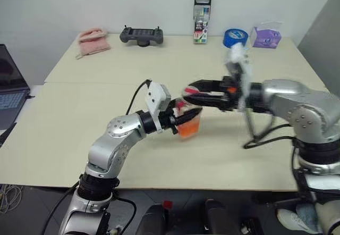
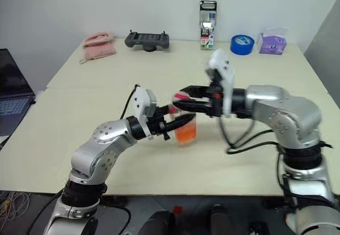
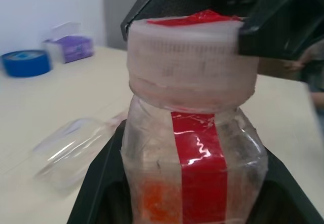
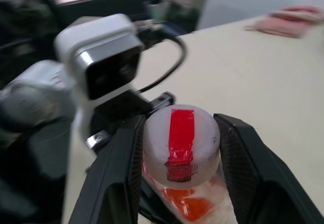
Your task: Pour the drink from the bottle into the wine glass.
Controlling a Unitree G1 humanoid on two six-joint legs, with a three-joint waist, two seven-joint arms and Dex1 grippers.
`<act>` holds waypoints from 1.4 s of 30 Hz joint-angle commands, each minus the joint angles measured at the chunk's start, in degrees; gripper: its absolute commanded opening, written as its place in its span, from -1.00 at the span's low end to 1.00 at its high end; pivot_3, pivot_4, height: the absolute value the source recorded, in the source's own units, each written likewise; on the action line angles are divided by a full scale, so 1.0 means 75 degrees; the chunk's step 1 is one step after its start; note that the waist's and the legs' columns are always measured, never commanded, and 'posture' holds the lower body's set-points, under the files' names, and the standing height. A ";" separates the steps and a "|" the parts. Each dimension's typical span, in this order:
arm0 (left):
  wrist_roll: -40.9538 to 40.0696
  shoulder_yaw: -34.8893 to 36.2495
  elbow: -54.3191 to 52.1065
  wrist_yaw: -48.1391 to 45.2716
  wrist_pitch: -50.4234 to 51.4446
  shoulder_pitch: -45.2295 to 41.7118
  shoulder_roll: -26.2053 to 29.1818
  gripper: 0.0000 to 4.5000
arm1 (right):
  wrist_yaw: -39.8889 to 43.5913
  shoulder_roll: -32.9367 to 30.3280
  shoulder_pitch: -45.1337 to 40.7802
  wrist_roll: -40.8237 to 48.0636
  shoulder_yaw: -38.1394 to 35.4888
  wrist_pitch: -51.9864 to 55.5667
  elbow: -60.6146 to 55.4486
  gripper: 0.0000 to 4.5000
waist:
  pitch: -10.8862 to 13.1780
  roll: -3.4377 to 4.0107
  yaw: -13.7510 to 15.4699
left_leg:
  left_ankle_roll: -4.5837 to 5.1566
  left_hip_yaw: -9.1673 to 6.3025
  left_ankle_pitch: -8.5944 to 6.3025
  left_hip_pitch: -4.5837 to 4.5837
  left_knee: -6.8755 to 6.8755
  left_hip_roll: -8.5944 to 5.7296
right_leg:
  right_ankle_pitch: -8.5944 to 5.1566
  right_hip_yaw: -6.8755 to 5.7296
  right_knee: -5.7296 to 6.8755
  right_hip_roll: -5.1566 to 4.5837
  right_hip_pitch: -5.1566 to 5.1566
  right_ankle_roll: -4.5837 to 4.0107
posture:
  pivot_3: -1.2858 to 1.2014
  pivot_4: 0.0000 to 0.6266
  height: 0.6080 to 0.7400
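Desk (image 1: 106, 107): pale beige, against a white wall; laptop (image 1: 10, 91) at its left edge.

Bottle (image 1: 188, 120): above mid-desk, upright, long axis vertical, cap (image 4: 181, 143) uppermost.

Left gripper (image 1: 186, 119): clamped on the bottle's body.

Right gripper (image 4: 179, 148): fingers part-open, flanking the cap.

Wine glass (image 3: 71, 150): lying on the desk nearby.

i see a pale beige table (image 1: 95, 139) with a seam across it. along its far edge lie a folded pink cloth (image 1: 93, 40), a black handheld controller (image 1: 141, 35), an upright pack of markers (image 1: 202, 19), a blue tape roll (image 1: 235, 36) and a purple tissue box (image 1: 266, 36). a clear wine glass (image 3: 76, 150) lies on its side on the tabletop.
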 commanded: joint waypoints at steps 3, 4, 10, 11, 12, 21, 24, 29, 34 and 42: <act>-0.0412 0.0408 -0.0278 -0.0144 0.0241 -0.0547 0.0154 -0.19 | 0.2917 -0.0434 -0.0448 -0.0551 0.0823 -0.1630 0.0820 -0.20 | 0.0003 0.0002 -0.0137 | 0.0008 0.0031 -0.0005 0.0024 -0.0001 -0.0001 | -0.0001 0.0029 0.0008 0.0004 -0.0001 0.0001 | 0.03 -0.52 1.00; -0.0389 0.0404 -0.0248 -0.0151 0.0237 -0.0574 0.0144 -0.20 | 0.3045 -0.0435 -0.0544 -0.0670 0.0901 -0.1727 0.0998 -0.20 | 0.0003 0.0004 -0.0184 | 0.0008 0.0052 -0.0005 0.0040 -0.0004 0.0005 | -0.0001 0.0047 0.0014 0.0012 -0.0002 0.0001 | 0.03 -0.52 1.00; -0.0265 0.0409 -0.0148 -0.0100 0.0168 -0.0609 0.0071 -0.20 | 0.3112 -0.0400 -0.1080 -0.0916 0.1099 -0.1415 0.1674 -0.04 | 0.0004 0.0004 -0.0166 | 0.0006 0.0059 -0.0004 0.0038 -0.0002 0.0026 | 0.0001 0.0056 0.0018 0.0042 -0.0008 -0.0004 | 0.03 -0.52 1.00; -0.0250 0.0412 -0.0129 -0.0091 0.0145 -0.0600 0.0061 -0.20 | 0.3131 -0.0379 -0.1106 -0.0898 0.1054 -0.1433 0.1723 0.13 | 0.0004 0.0004 -0.0147 | 0.0006 0.0057 -0.0004 0.0035 -0.0001 0.0026 | 0.0002 0.0056 0.0016 0.0040 -0.0008 -0.0005 | 0.03 -0.52 1.00; -0.0233 0.0407 -0.0115 -0.0094 0.0117 -0.0580 0.0057 -0.20 | 0.3140 -0.0375 -0.1117 -0.0870 0.1006 -0.1430 0.1728 0.23 | 0.0004 0.0004 -0.0120 | 0.0006 0.0056 -0.0004 0.0035 -0.0001 0.0026 | 0.0002 0.0056 0.0014 0.0035 -0.0007 -0.0005 | 0.03 -0.52 1.00; -0.0030 0.0379 0.0166 -0.0042 -0.0243 -0.0596 -0.0009 -0.20 | 0.1650 -0.0173 -0.0872 -0.0819 0.0178 -0.1036 0.1130 1.00 | 0.0004 0.0004 -0.0057 | 0.0006 0.0033 -0.0005 0.0026 0.0001 0.0016 | 0.0004 0.0054 0.0013 -0.0009 -0.0007 0.0001 | 0.03 -0.52 1.00; 0.0049 0.0459 0.0314 0.0004 -0.0411 -0.0624 -0.0041 -0.20 | 0.0471 0.0083 -0.0728 -0.0760 -0.0187 -0.0568 0.0721 1.00 | 0.0004 0.0004 -0.0064 | 0.0005 0.0018 -0.0004 0.0027 0.0000 0.0014 | 0.0004 0.0053 0.0019 -0.0008 -0.0012 0.0001 | 0.03 -0.52 1.00; 0.0145 0.0535 0.0528 0.0006 -0.0597 -0.0690 -0.0076 -0.20 | -0.1619 0.0604 -0.0305 -0.0464 -0.0726 0.0616 -0.0674 1.00 | 0.0004 0.0004 -0.0057 | 0.0004 0.0001 -0.0003 0.0023 0.0001 0.0012 | 0.0004 0.0050 0.0021 -0.0007 -0.0011 0.0000 | 0.03 -0.52 1.00; 0.0203 0.0490 0.0767 -0.0045 -0.0735 -0.0791 -0.0144 -0.20 | -0.3314 0.1245 -0.0030 -0.0293 -0.0836 0.1527 -0.1826 1.00 | 0.0004 0.0004 -0.0058 | 0.0005 -0.0005 -0.0004 0.0021 0.0000 0.0012 | 0.0004 0.0047 0.0019 -0.0009 -0.0011 0.0001 | 0.03 -0.52 1.00; 0.0242 0.0388 0.0998 -0.0146 -0.0826 -0.0999 -0.0275 -0.20 | -0.5255 0.2255 0.0055 -0.0451 -0.1012 0.2405 -0.2504 1.00 | 0.0004 0.0004 -0.0064 | 0.0005 -0.0001 -0.0003 0.0022 0.0001 0.0007 | 0.0004 0.0048 0.0022 -0.0007 -0.0011 0.0001 | 0.03 -0.52 1.00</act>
